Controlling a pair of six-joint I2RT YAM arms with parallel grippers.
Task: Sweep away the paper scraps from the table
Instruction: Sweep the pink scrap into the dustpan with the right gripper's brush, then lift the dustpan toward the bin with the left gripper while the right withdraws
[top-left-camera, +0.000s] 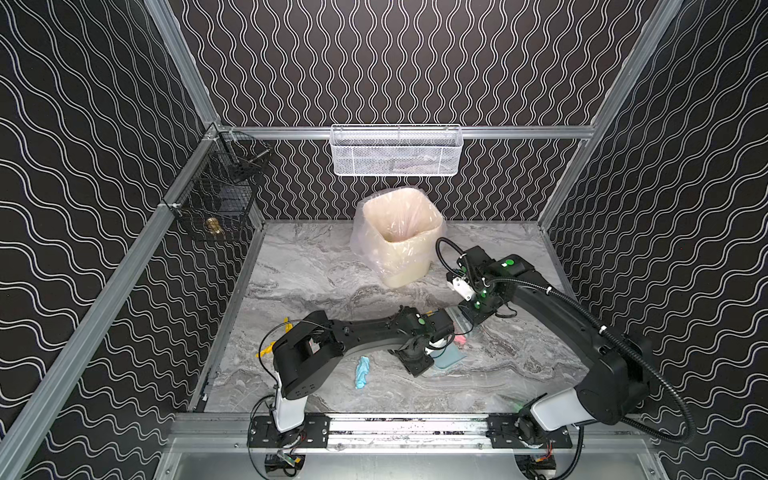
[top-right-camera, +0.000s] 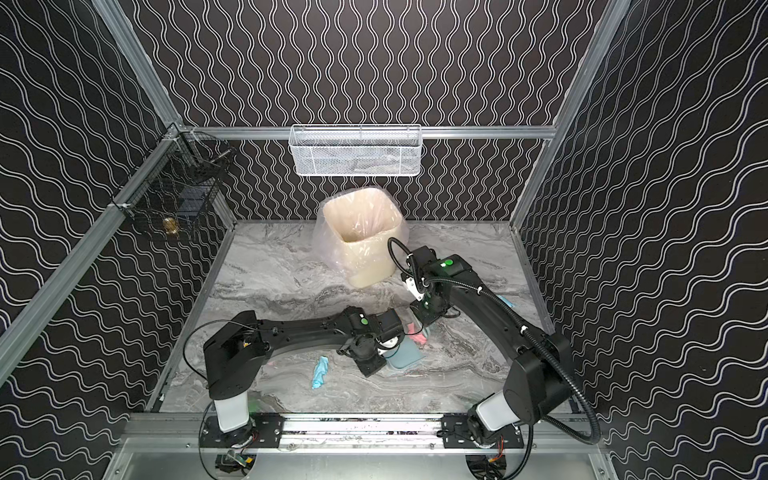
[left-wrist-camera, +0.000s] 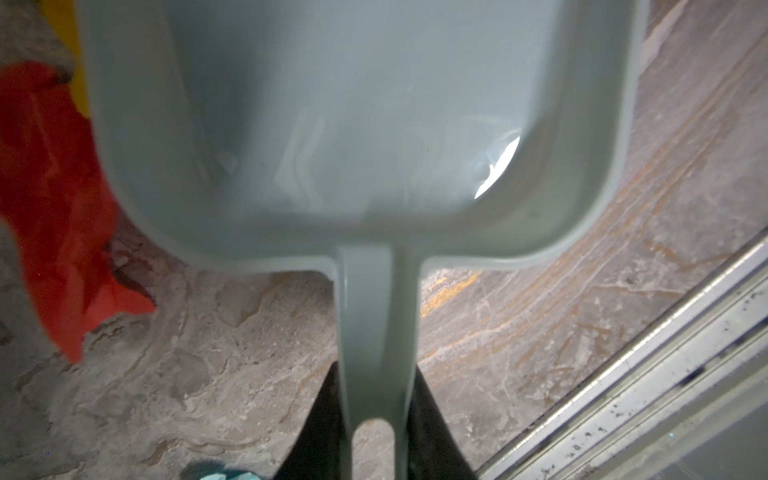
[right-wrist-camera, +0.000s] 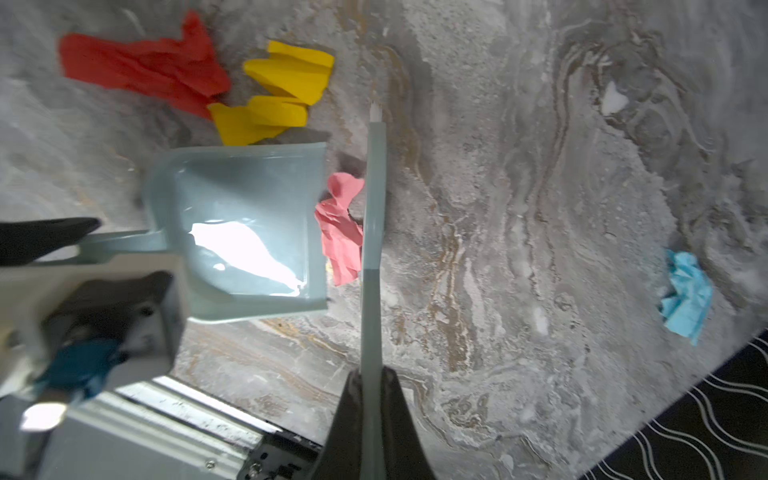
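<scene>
Black arms, white bases, green dots, cables.

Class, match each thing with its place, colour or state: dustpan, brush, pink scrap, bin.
Things:
1 dustpan
2 brush
3 pink scrap
4 bin

Places, colours, states:
a held in the right gripper
b cream-coloured
c held in the left gripper
d lying between dustpan and brush

Pairs: 1-c, 2-a, 3-d, 4-b

Crumpled coloured paper scraps on marble table
</scene>
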